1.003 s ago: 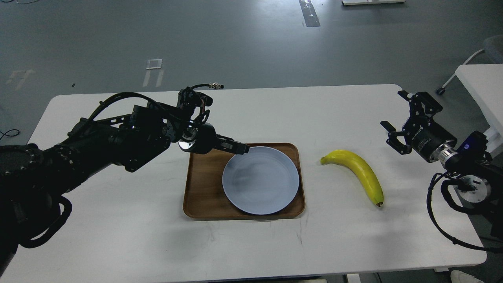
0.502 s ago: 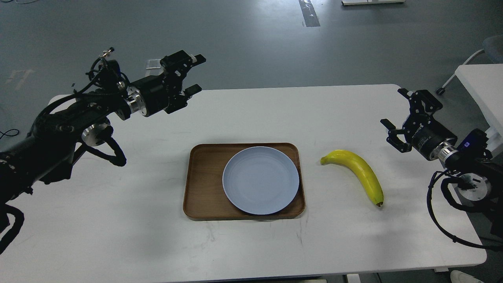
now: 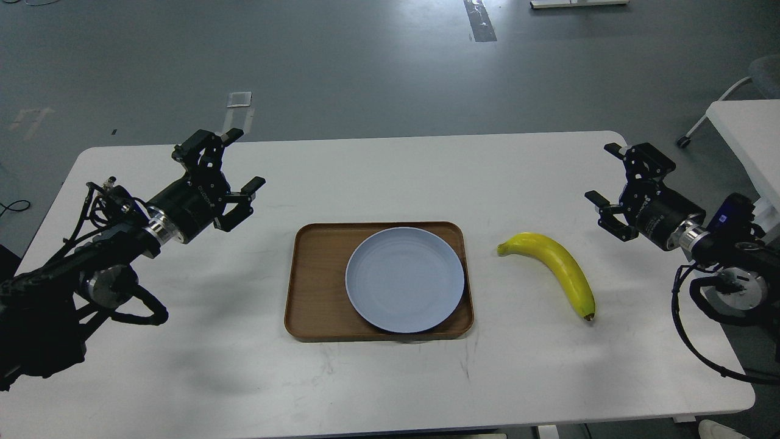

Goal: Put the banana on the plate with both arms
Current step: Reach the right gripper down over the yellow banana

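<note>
A bright-yellow curved banana [image 3: 557,269] lies on the white table, right of the tray, stem end toward the plate. The pale blue-grey round plate [image 3: 404,279] sits empty in the right part of a brown wooden tray [image 3: 314,280]. My left gripper [image 3: 239,160] is open and empty above the table's left side, well left of the tray. My right gripper [image 3: 602,173] is open and empty near the table's right edge, up and right of the banana, not touching it.
The white table [image 3: 378,378] ends close behind both grippers and beneath my right arm. A second white table [image 3: 746,131] and a chair stand at the far right. Grey floor lies beyond.
My left arm has pulled back from the plate's rim, swung up and left, then moved to the table's left side, open. My right gripper shifted slightly left. Banana and plate have not moved.
</note>
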Action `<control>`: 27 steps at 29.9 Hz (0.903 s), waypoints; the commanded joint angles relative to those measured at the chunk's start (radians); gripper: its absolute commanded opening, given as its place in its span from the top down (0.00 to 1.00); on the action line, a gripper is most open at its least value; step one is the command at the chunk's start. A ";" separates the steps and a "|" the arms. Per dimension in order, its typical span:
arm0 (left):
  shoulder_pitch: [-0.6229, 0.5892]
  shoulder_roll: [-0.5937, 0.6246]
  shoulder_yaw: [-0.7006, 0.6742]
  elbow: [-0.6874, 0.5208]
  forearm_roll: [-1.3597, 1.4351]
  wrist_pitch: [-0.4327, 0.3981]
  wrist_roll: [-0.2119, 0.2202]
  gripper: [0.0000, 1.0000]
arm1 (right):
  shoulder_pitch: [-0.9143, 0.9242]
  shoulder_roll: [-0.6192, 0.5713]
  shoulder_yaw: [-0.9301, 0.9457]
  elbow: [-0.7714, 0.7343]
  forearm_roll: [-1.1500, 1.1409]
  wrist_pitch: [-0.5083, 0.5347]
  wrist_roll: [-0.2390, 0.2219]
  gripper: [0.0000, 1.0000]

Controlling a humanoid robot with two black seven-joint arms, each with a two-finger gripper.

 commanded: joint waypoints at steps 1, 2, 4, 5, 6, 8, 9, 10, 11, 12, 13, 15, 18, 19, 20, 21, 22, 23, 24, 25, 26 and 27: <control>0.010 0.002 -0.015 0.000 0.002 0.000 0.000 0.02 | 0.049 -0.053 -0.049 0.060 -0.113 0.000 0.000 0.00; 0.010 0.002 -0.032 0.000 0.002 0.000 0.000 0.02 | 0.087 -0.082 -0.060 0.084 -0.181 0.000 0.000 0.00; 0.010 -0.002 -0.053 0.000 0.003 0.000 0.000 0.02 | 0.151 -0.109 -0.083 0.109 -0.293 0.000 0.000 0.00; 0.010 -0.002 -0.058 0.000 0.002 0.000 0.000 0.02 | 0.200 -0.117 -0.111 0.120 -0.363 0.000 0.000 0.00; 0.011 -0.002 -0.060 0.000 0.002 0.000 0.000 0.02 | 0.228 -0.117 -0.129 0.124 -0.396 0.000 0.000 0.00; 0.011 -0.002 -0.060 0.000 0.002 0.000 0.000 0.02 | 0.312 -0.117 -0.218 0.133 -0.484 0.000 0.000 0.00; 0.011 -0.002 -0.060 0.000 0.002 0.000 0.000 0.02 | 0.343 -0.116 -0.250 0.138 -0.508 0.000 0.000 0.00; 0.011 -0.002 -0.060 -0.002 0.002 0.000 0.000 0.02 | 0.403 -0.113 -0.313 0.149 -0.543 0.000 0.000 0.00; 0.011 0.000 -0.060 -0.002 0.002 0.000 0.000 0.02 | 0.462 -0.108 -0.383 0.161 -0.569 0.000 0.000 0.00; 0.011 0.002 -0.061 -0.002 0.002 0.000 0.000 0.02 | 0.489 -0.106 -0.420 0.167 -0.585 0.000 0.000 0.00; 0.011 0.003 -0.061 -0.002 0.002 0.000 0.000 0.02 | 0.515 -0.103 -0.459 0.173 -0.606 0.000 0.000 0.00; 0.010 0.003 -0.063 -0.002 0.002 0.000 0.000 0.02 | 0.589 -0.074 -0.558 0.186 -0.693 0.000 0.000 0.00; 0.010 0.002 -0.066 -0.002 0.003 0.000 0.000 0.02 | 0.638 -0.041 -0.675 0.222 -0.828 0.000 0.000 0.00; 0.010 0.002 -0.066 -0.003 0.003 0.000 0.000 0.02 | 0.641 -0.041 -0.704 0.239 -0.867 0.000 0.000 0.00; 0.010 0.003 -0.066 -0.002 0.005 0.000 0.000 0.02 | 0.641 -0.041 -0.715 0.247 -0.885 0.000 0.000 0.00; 0.011 0.003 -0.066 -0.002 0.005 0.000 0.000 0.02 | 0.641 -0.041 -0.726 0.250 -0.907 0.000 0.000 0.00; 0.011 0.005 -0.064 -0.003 0.005 0.000 0.000 0.02 | 0.641 -0.039 -0.744 0.250 -0.945 0.000 0.000 0.00; 0.011 0.005 -0.064 -0.002 0.005 0.000 0.000 0.02 | 0.639 -0.036 -0.763 0.250 -0.971 0.000 0.000 0.00; 0.011 0.005 -0.064 -0.002 0.005 0.000 0.000 0.02 | 0.639 -0.036 -0.763 0.250 -0.971 0.000 0.000 0.00; 0.011 0.003 -0.066 -0.002 0.005 0.000 0.000 0.02 | 0.638 -0.025 -0.783 0.250 -0.980 0.000 0.000 0.00; 0.011 0.002 -0.066 -0.002 0.005 0.000 0.000 0.02 | 0.636 -0.004 -0.796 0.249 -0.982 0.000 0.000 0.00; 0.011 0.000 -0.066 -0.002 0.005 0.000 0.000 0.02 | 0.636 0.008 -0.804 0.244 -0.982 0.000 0.000 0.00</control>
